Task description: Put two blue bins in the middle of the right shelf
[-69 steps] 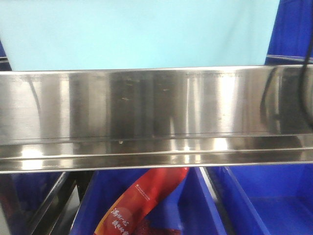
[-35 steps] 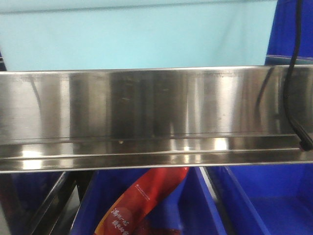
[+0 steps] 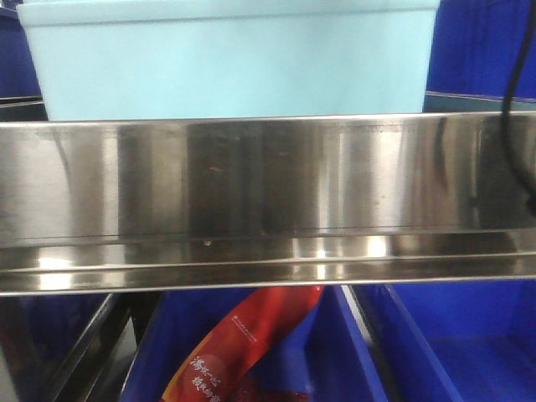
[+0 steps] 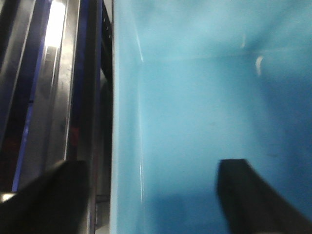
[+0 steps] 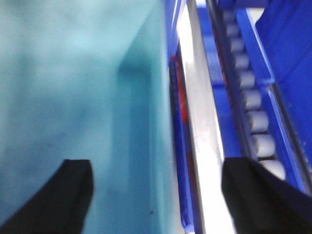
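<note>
Front view is mostly filled by a wide stainless shelf rail running edge to edge across the middle of the frame, and the light blue bin sits right above it in the upper part, its bottom edge hidden behind the rail's top lip. You can see the bin's rim at the very top and both of its side edges, with dark blue bins peeking out in the upper right corner and a sliver in the upper left, so there's a bit of room on either side. A black cable hangs down the right edge. Under the rail, lower center, a dark blue bin holds a red packet, with another blue bin just beside it at lower right. In the left wrist view the left end effector is spread wide, one finger outside the bin wall at lower left, the other inside at lower right, straddling the wall's edge. Right wrist view is the same deal: the right end effector is wide open across the opposite wall, with a roller track running along the right side of the frame.
</note>
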Motion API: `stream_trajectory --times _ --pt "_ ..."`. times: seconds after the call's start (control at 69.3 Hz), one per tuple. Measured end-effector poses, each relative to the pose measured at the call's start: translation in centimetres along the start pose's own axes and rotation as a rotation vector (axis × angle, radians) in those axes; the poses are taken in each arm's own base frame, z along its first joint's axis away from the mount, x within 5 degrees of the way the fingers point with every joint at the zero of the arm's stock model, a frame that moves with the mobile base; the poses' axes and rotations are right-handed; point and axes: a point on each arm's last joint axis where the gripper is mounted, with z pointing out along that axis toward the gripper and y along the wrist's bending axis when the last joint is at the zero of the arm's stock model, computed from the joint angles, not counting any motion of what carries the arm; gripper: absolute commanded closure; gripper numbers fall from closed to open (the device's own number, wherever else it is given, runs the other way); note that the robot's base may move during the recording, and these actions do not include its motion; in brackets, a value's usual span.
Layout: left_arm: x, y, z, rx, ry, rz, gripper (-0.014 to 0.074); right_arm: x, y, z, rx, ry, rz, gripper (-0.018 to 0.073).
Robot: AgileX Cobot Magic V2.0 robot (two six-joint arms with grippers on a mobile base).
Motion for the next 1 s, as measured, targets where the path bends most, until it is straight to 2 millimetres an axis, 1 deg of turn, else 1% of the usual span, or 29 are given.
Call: stream_trajectory --times 0.072,0.087,0.115,0.159,0.202,0.289,0.361,0.462,0.476,0.505,0.52,0.577,0.635,0.693,0.736,0.837,0.866,0.953,0.996 --pt "-0.1 0.3 -1.0 0.009 -0.019 -0.01 0.0514 -0.2 -0.5 -1.2 -0.01 -0.026 0.011 0.0417" --pt "-0.1 0.4 -1.2 0.01 -0.021 -0.011 0.0559 -0.2 -0.6 -1.5 -0.013 -0.032 0.013 0.0451" --pt "-0.1 0.5 -1.5 0.015 -0.028 -0.015 0.0619 -0.3 -0.7 -1.8 -0.016 -0.039 0.014 0.0534" --pt "-0.1 0.6 -1.8 0.016 -0.029 -0.018 0.0708 -0.3 -0.9 -2.3 -0.019 -0.047 0.019 0.063" --pt "0.0 0.7 -2.0 0.02 -0.024 -0.02 0.0707 -0.3 -1.1 -2.7 -0.022 -0.054 0.023 0.0721" --pt "0.3 0.5 -2.1 0.039 0.003 -0.001 0.0707 -0.2 -1.2 -3.0 -0.026 -0.052 0.026 0.0722" --pt "0.9 0.3 -1.9 0.069 0.017 0.019 0.0707 0.2 -1.3 -2.9 -0.031 -0.049 0.015 0.0722" --pt "2.3 0.0 -1.5 0.143 -0.007 0.017 0.0707 1.4 -1.5 -2.8 -0.069 -0.083 -0.005 0.0722" --pt "2.8 0.0 -1.3 0.152 -0.006 0.017 0.0707 1.6 -1.5 -2.8 -0.079 -0.092 -0.009 0.0722" --pt "3.3 -0.1 -1.3 0.182 -0.024 0.009 0.0707 1.9 -1.7 -3.1 -0.105 -0.125 -0.011 0.0722" --pt "3.5 0.0 -1.6 0.198 -0.041 0.002 0.0707 2.3 -1.7 -2.9 -0.111 -0.127 -0.018 0.0722" --pt "5.0 0.2 -1.8 0.263 -0.112 -0.012 0.0707 3.5 -2.2 -3.7 -0.174 -0.205 -0.028 0.0722" --pt "6.1 0.5 -2.4 0.31 -0.191 -0.024 0.0707 4.9 -2.6 -3.8 -0.214 -0.25 -0.043 0.0722" --pt "7.7 1.0 -2.6 0.336 -0.225 -0.027 0.0707 6.1 -3.0 -4.3 -0.268 -0.314 -0.052 0.0722" --pt "9.1 1.5 -3.0 0.354 -0.255 -0.031 0.0707 7.6 -3.3 -4.1 -0.299 -0.336 -0.065 0.0722" --pt "12.2 2.4 -3.3 0.383 -0.304 -0.031 0.0707 10.1 -3.9 -4.2 -0.373 -0.406 -0.08 0.0722" --pt "12.9 2.8 -3.7 0.394 -0.33 -0.035 0.0707 11.1 -4.1 -3.9 -0.386 -0.41 -0.086 0.0722" --pt "15.1 3.5 -4.2 0.423 -0.388 -0.04 0.0707 12.9 -4.5 -4.1 -0.436 -0.466 -0.104 0.0722" --pt "16.2 4.1 -4.8 0.437 -0.433 -0.039 0.0707 14.2 -4.8 -4.0 -0.458 -0.487 -0.118 0.0722"
